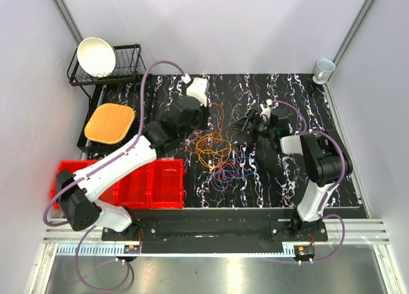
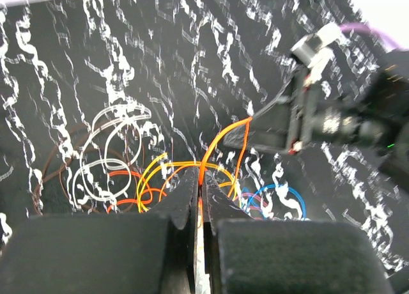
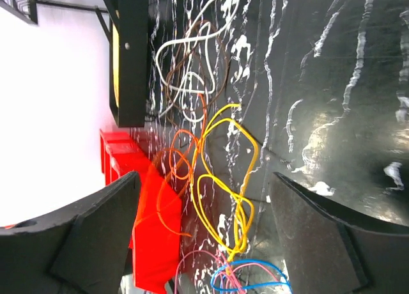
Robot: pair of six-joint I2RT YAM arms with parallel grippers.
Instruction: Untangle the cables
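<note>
The cables (image 1: 214, 154) lie in a tangled heap in the middle of the black mat (image 1: 307, 172). My left gripper (image 1: 206, 119) is at the heap's far left side, shut on an orange cable (image 2: 223, 137). That cable arches up from the jaws (image 2: 200, 182) toward the right gripper's finger. White (image 2: 105, 153), yellow (image 2: 160, 169) and blue (image 2: 281, 201) loops lie on the mat beyond it. My right gripper (image 1: 242, 126) hovers open at the heap's far right side. Between its fingers (image 3: 204, 179) I see yellow (image 3: 246, 153), orange (image 3: 182, 156), white (image 3: 185, 83) and blue (image 3: 255, 268) loops, none touched.
Red bins (image 1: 150, 182) sit at the mat's near left corner. A black wire rack (image 1: 128, 67) holding a white bowl (image 1: 96, 56) stands at the back left, with an orange waffle-like pad (image 1: 110, 123) in front of it. A cup (image 1: 324, 69) stands at the back right.
</note>
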